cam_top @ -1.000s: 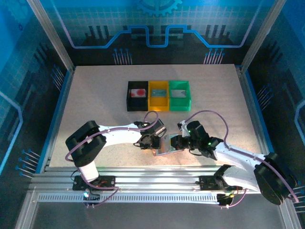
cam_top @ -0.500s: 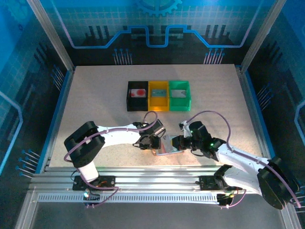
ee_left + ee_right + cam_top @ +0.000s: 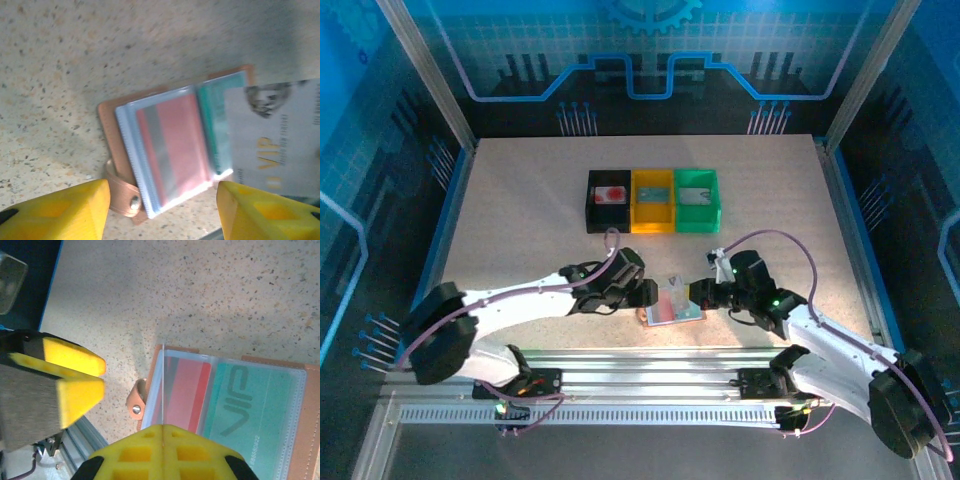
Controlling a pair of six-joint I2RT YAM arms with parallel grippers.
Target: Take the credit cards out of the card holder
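Top camera looks down from 6 o'clock, far off — both wrist cameras face down, close, sharing the card holder (image 3: 165, 150).

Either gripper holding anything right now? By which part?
Right gripper pinches the grey card by its near edge. Left gripper is open, holding nothing.

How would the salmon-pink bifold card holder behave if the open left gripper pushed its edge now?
Likely slides, not tips: the salmon-pink card holder lies flat and open on the speckled table. Its clear plastic sleeves look thin, so probably floppy and slick. Seems light; the right gripper, shut on the grey VIP card, might drag it.
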